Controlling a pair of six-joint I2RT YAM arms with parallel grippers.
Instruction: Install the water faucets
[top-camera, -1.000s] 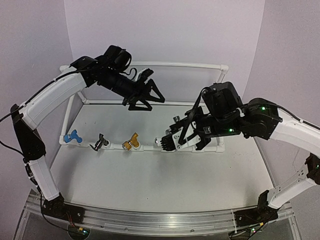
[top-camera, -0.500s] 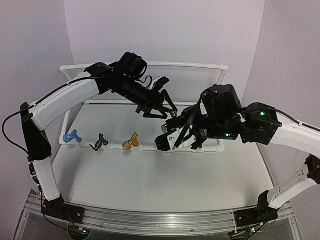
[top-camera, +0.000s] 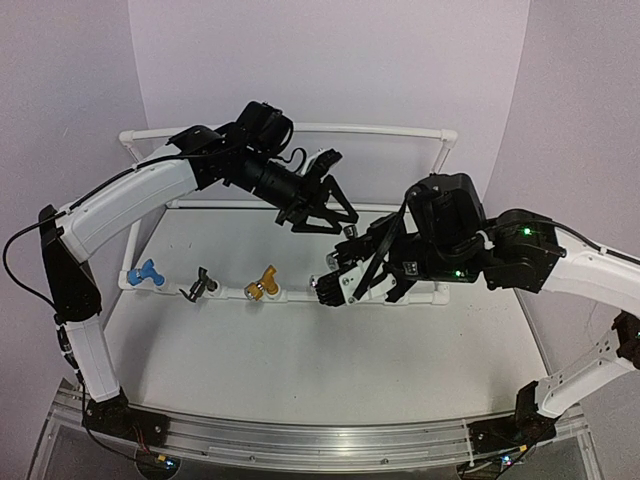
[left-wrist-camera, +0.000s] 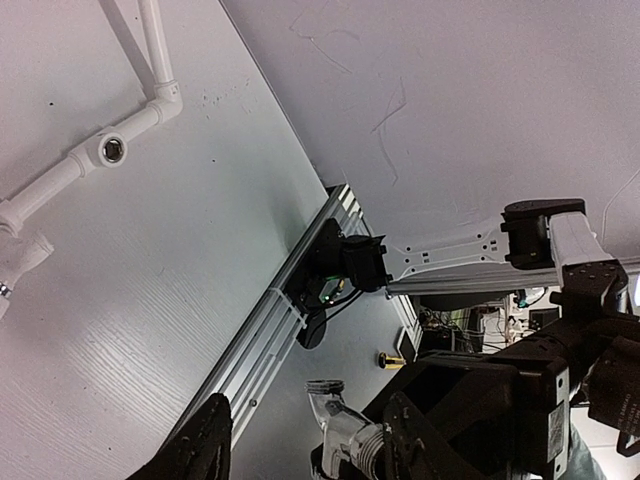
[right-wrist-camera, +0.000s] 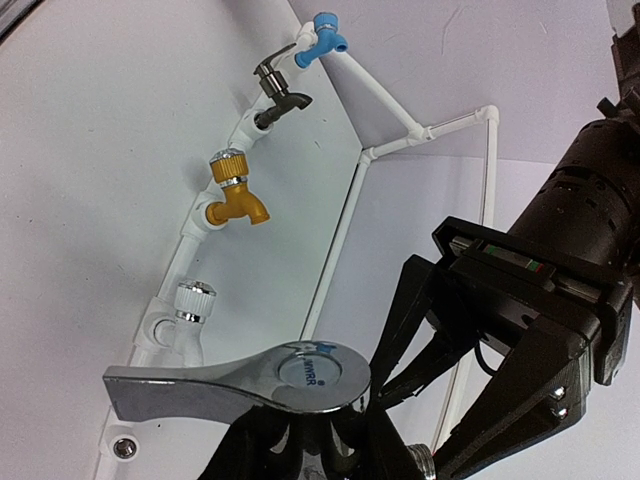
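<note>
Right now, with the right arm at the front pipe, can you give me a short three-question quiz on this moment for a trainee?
1. True or false: the left gripper is open and holds nothing.
2. Which one does the right gripper hold? A blue faucet; B silver faucet; C gold faucet.
3. In the right wrist view, how many faucets are mounted on the pipe frame?

Key: 1 true. 2 B. 3 four: blue faucet, black faucet, gold faucet and white faucet.
</note>
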